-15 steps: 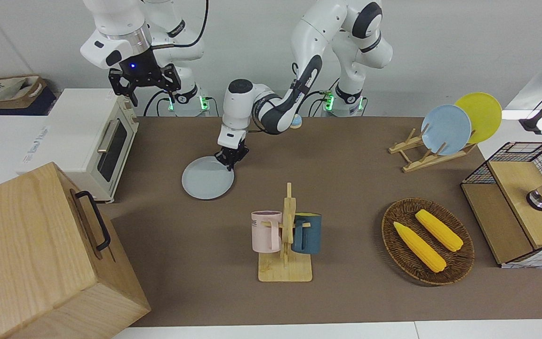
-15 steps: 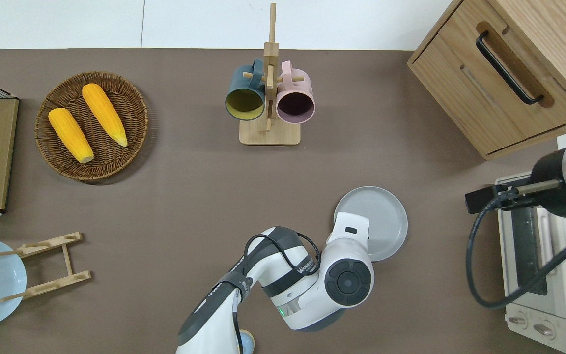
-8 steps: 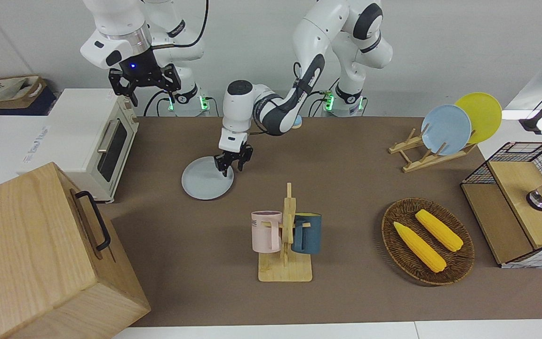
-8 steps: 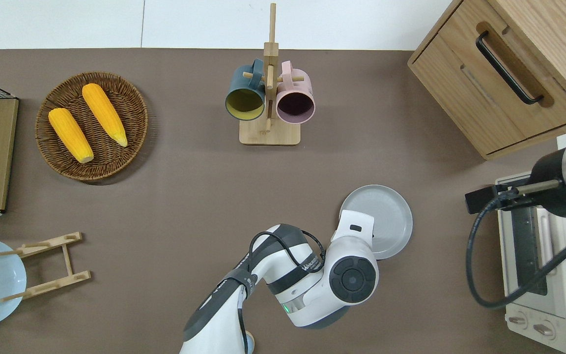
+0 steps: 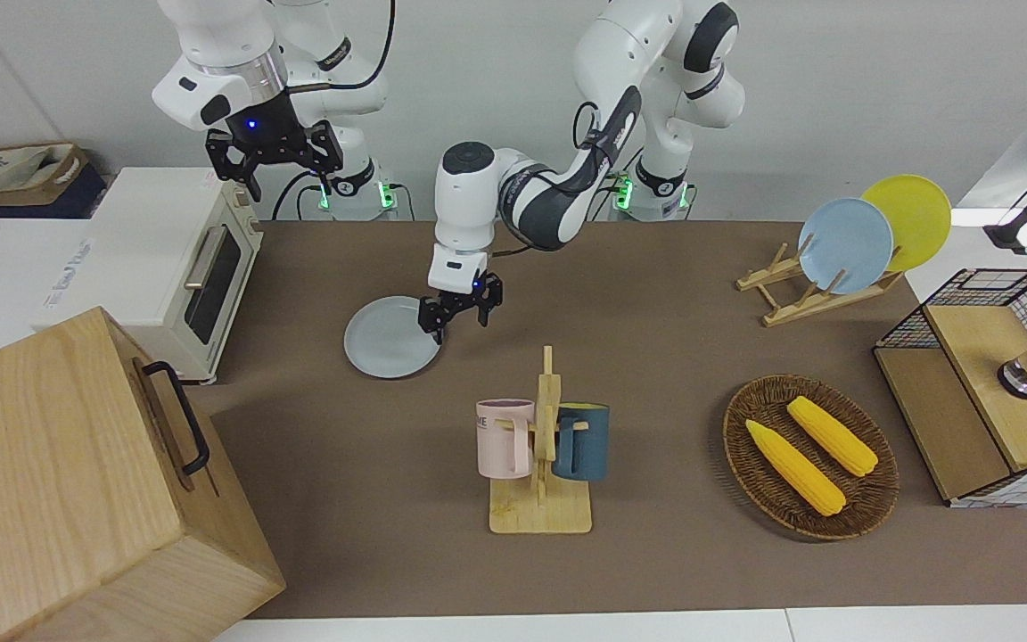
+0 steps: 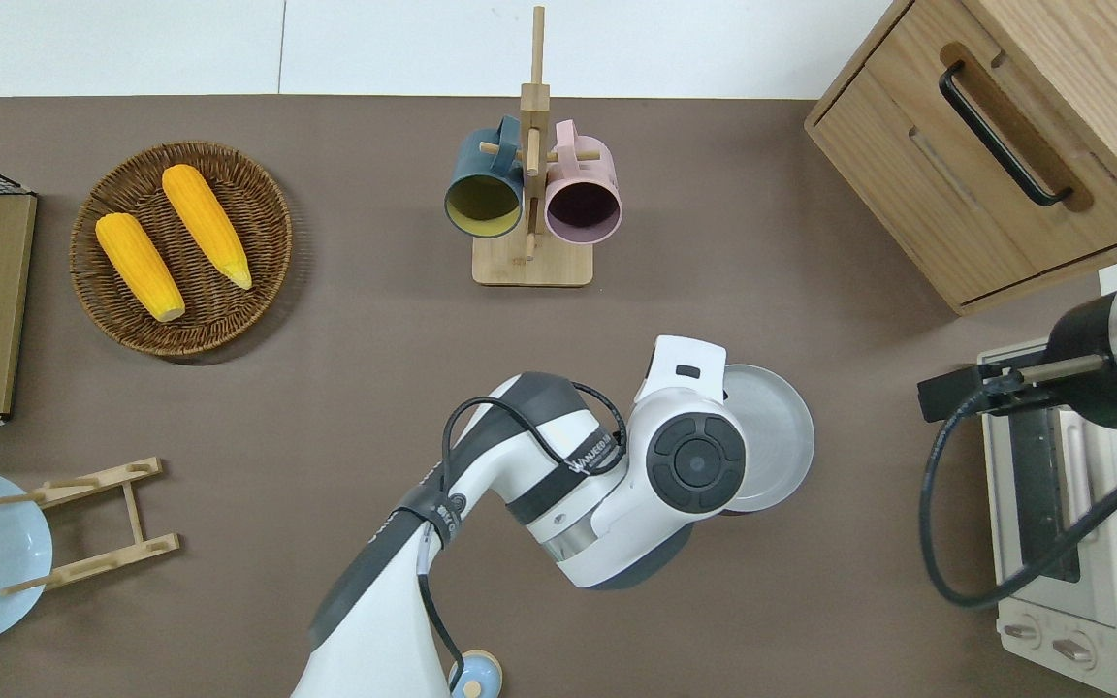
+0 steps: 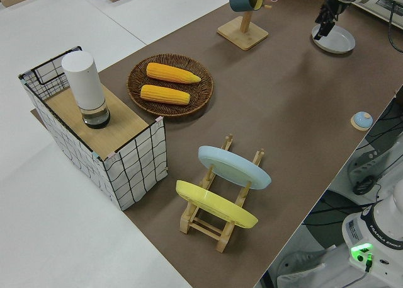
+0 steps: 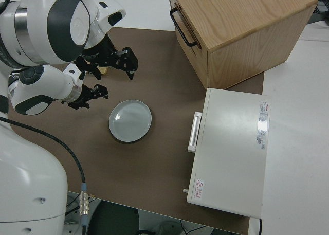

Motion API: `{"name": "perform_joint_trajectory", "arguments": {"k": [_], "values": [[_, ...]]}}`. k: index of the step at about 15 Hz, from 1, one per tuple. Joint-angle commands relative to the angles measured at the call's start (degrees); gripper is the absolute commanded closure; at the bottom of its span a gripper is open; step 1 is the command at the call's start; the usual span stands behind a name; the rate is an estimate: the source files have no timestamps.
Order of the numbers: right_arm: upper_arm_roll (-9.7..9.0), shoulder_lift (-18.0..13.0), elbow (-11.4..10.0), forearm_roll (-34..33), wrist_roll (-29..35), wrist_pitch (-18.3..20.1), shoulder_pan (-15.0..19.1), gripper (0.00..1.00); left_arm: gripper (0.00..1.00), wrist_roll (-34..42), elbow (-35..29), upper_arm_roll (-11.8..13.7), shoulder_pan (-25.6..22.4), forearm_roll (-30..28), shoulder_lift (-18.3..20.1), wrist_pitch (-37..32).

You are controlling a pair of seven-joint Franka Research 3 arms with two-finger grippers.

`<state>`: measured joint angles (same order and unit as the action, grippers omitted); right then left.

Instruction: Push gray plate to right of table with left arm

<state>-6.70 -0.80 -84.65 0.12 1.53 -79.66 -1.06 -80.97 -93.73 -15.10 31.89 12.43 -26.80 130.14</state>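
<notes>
The gray plate (image 5: 386,339) lies flat on the brown table (image 5: 656,357), between the mug rack and the toaster oven; it also shows in the overhead view (image 6: 777,436) and the right side view (image 8: 130,121). My left gripper (image 5: 458,318) is open and empty. It hangs a little above the plate's rim on the side toward the left arm's end of the table and does not touch it. In the overhead view the left wrist (image 6: 694,460) hides the fingers and part of the plate. My right gripper (image 5: 275,171) is open and parked.
A white toaster oven (image 5: 175,267) and a wooden cabinet (image 5: 77,481) stand at the right arm's end. A mug rack (image 5: 542,446) holds two mugs, farther from the robots than the plate. A basket of corn (image 5: 809,456), a plate rack (image 5: 821,285) and a wire box (image 5: 986,383) stand toward the left arm's end.
The plate slid a little toward the right arm's end, then stopped. My left gripper lifted off it, drew back toward the left arm's end and opened its fingers.
</notes>
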Motion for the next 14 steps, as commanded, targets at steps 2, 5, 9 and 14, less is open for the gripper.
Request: {"name": "perform_joint_trajectory", "arguments": {"k": [2, 5, 9, 14], "values": [[-0.86, -0.17, 0.46, 0.59, 0.05, 0.83, 1.15, 0.017, 0.01, 9.13, 0.04, -0.9, -4.46, -1.69, 4.38, -7.43], [-0.86, -0.17, 0.46, 0.59, 0.05, 0.83, 1.15, 0.017, 0.0, 14.24, 1.62, 0.15, -6.58, -6.97, 7.63, -14.71], [-0.77, -0.17, 0.46, 0.59, 0.14, 0.83, 1.15, 0.017, 0.0, 24.77, 2.94, 0.06, -11.93, -8.72, 11.49, -23.59], [-0.86, -0.17, 0.46, 0.59, 0.05, 0.83, 1.15, 0.017, 0.0, 40.52, 3.03, -0.02, -19.14, -9.61, 17.12, -29.84]]}}
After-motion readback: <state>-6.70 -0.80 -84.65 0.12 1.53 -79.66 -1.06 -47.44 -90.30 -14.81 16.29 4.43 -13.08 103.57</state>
